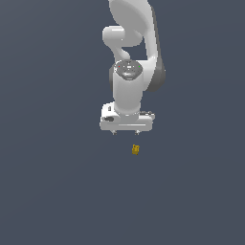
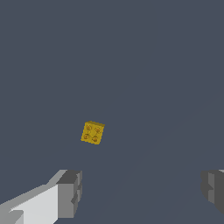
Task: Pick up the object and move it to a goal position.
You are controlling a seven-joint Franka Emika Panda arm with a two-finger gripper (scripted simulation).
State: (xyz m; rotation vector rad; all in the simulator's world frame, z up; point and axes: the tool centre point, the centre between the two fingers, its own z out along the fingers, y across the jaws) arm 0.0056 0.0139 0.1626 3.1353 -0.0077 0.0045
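Note:
The object (image 1: 136, 150) is a tiny yellow-gold blocky lump lying on the dark grey floor, just below and slightly to the exterior view's right of the white gripper (image 1: 126, 132). The gripper hangs above it, fingers pointing down, apart from it. In the wrist view the object (image 2: 92, 132) shows a studded top face and sits ahead of the gripper (image 2: 142, 192), closer to one grey fingertip (image 2: 70, 192) than to the other (image 2: 213, 189). The jaws stand wide apart with nothing between them.
The white arm (image 1: 131, 57) rises behind the gripper toward the top of the exterior view. Plain dark grey floor (image 1: 57, 191) surrounds the object on all sides.

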